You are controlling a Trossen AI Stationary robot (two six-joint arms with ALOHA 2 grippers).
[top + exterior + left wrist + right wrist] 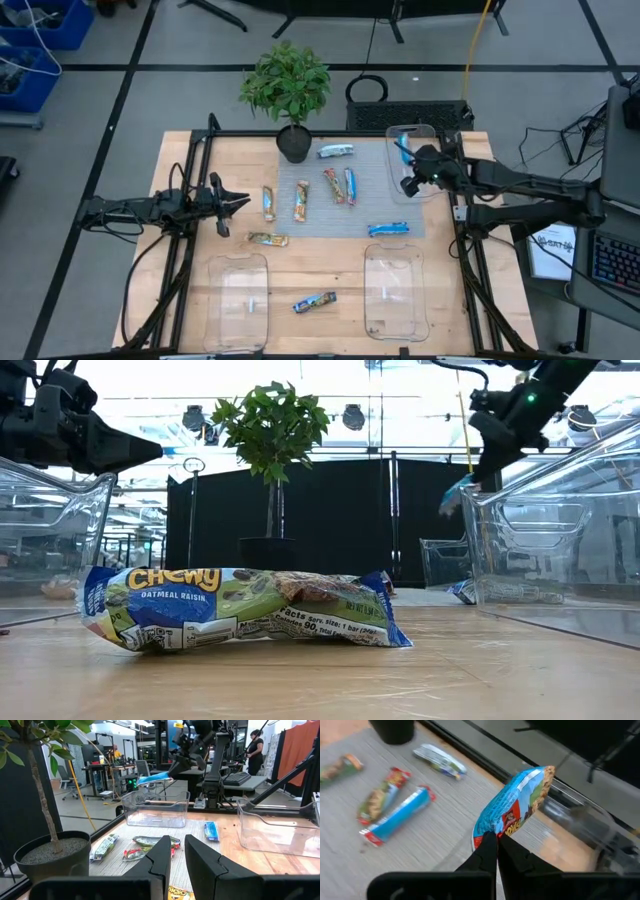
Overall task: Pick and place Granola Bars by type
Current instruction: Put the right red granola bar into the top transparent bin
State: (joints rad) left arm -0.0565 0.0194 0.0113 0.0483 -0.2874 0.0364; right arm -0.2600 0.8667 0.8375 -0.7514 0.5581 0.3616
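Several granola bars lie flat on the grey mat (350, 215), among them a silvery one (335, 151), a red-and-blue pair (341, 186) and a blue one (388, 230). Two more (267, 239) lie on the wood beside the mat, and another (314, 301) between the two near trays. My right gripper (492, 836) is shut on a blue bar (517, 802) above the far right tray (425, 135). My left gripper (177, 847) waits at the table's left side, level, its fingers a little apart with nothing between them. My right gripper pinches one short end of the blue bar (489, 834) between its two fingertips. The fingers slant down from the table's right side, in line with the bar's length. The rest of the bar juts out past the fingertips, lifted clear above the tray.
Two clear trays stand near the front edge, one left (238, 300) and one right (395, 292). A potted plant (290, 90) stands at the mat's far edge. A person (256, 747) stands in the room beyond the table.
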